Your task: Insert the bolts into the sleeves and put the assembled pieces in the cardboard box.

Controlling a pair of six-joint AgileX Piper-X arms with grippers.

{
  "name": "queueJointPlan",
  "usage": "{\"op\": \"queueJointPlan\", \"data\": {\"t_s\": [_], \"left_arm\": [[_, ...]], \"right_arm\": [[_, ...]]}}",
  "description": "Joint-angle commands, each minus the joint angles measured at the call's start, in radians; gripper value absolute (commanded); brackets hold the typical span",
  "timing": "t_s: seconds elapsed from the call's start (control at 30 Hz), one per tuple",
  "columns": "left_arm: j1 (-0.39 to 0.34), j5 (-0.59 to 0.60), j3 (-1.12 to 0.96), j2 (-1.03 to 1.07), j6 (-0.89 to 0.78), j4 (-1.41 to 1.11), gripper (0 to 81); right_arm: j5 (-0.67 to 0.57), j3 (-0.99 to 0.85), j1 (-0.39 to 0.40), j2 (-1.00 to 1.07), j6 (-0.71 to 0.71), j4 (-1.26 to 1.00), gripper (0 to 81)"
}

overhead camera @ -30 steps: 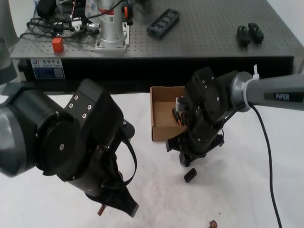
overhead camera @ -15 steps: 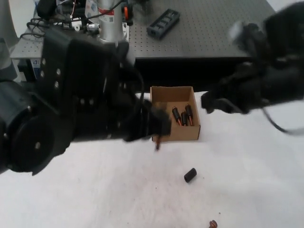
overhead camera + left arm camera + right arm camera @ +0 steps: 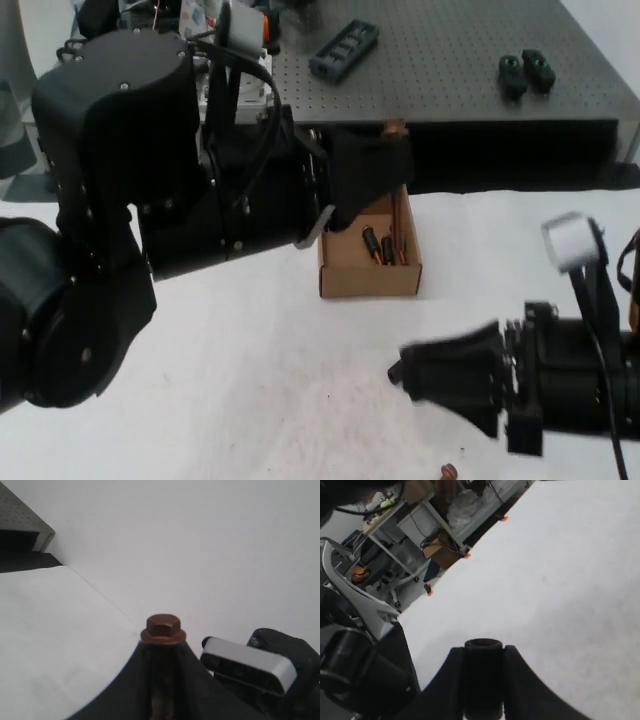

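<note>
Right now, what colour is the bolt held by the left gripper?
The bolt is copper-brown, clearest in the left wrist view.

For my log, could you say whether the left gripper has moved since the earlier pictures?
Yes. The left gripper, holding a bolt, moved forward from nearer than the cardboard box to over its far edge.

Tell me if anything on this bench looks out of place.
One thing only: a loose bolt lies alone on the white cloth, well apart from the cardboard box. It probably just awaits a sleeve. The pieces in the box lie together; nothing looks spilled or damaged.
</note>
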Motion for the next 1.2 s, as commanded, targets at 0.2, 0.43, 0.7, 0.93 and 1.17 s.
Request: {"op": "queueJointPlan", "data": {"t_s": [0.2, 0.43, 0.7, 0.93, 1.17], "left_arm": [[0.002, 0.041, -0.003, -0.002, -0.02, -0.026, 0.7], [0.002, 0.053, -0.003, -0.002, -0.02, -0.026, 0.7], [0.002, 0.053, -0.003, -0.002, -0.016, -0.026, 0.7], [0.002, -0.001, -0.003, -0.002, -0.013, -0.026, 0.7], [0.002, 0.055, -0.003, -0.002, -0.013, -0.026, 0.7]], "right_arm": [[0.087, -0.006, 0.008, 0.033, 0.075, -0.25, 1.5], [0.012, -0.02, 0.008, 0.068, 0.092, -0.26, 1.5], [0.032, -0.02, 0.008, 0.064, 0.096, -0.345, 1.5], [0.034, -0.028, 0.008, 0.064, 0.096, -0.349, 1.5], [0.08, -0.028, 0.008, 0.064, 0.093, -0.405, 1.5]]}}
